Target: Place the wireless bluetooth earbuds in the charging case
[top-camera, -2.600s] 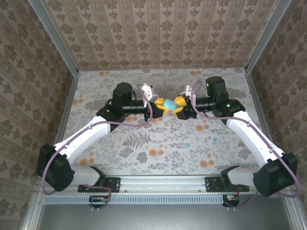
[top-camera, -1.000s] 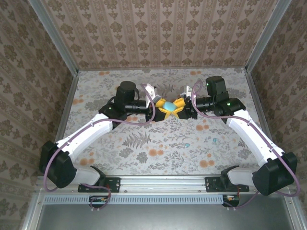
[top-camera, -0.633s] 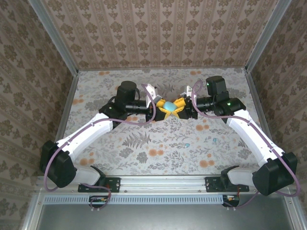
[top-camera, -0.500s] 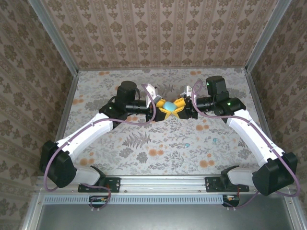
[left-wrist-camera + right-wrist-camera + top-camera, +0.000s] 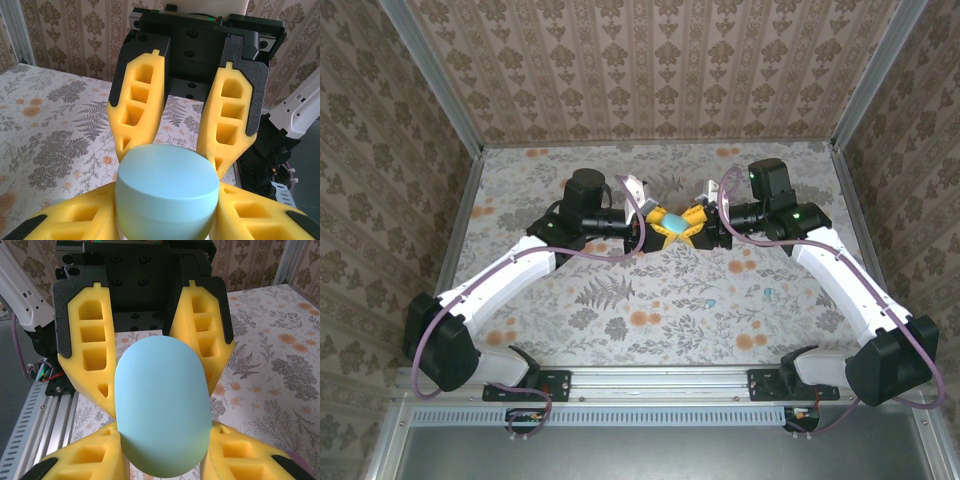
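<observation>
Item: blue case [image 5: 672, 219], lid shut, held in the air above the far tabletop [image 5: 620, 320]. Over the last second your left end effector [image 5: 658, 222] stayed part open around it. Your right end effector [image 5: 688, 222] clamped the opposite end. Small blue specks, probably earbuds [image 5: 767, 292], lay loose on the tabletop. With both end effectors at the case, the left closing and the right letting go was likely next.
</observation>
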`<state>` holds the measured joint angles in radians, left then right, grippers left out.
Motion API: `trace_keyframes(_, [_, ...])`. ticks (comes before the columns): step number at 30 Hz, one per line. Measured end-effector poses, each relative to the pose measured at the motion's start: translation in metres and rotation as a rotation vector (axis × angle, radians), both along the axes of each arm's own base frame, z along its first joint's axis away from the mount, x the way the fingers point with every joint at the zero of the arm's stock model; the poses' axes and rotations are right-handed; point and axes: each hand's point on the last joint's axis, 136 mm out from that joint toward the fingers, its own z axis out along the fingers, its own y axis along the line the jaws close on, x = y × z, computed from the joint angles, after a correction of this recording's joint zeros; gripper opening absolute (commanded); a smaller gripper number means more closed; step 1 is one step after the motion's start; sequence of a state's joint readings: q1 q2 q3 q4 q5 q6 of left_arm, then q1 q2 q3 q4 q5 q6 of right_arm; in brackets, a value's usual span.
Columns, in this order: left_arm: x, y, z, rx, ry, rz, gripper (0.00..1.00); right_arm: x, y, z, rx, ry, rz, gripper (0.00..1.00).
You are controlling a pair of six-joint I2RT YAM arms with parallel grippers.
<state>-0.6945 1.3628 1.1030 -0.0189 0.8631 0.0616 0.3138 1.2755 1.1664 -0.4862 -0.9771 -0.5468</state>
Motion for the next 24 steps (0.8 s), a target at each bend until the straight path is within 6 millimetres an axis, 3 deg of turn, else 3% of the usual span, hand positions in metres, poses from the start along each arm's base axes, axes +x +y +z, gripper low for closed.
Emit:
trace_keyframes(13, [-0.0008,0.0000,-0.0004,0.003,-0.010,-0.005,0.49,0.0011,0.0001,0.0018,0.007,-0.003,-0.002,0.32])
trace_keyframes(24, [-0.0005,0.0005,-0.0020,0.009,-0.013,-0.003,0.37,0.0008,-0.0001,0.0021,0.009,-0.001,0.000,0.33])
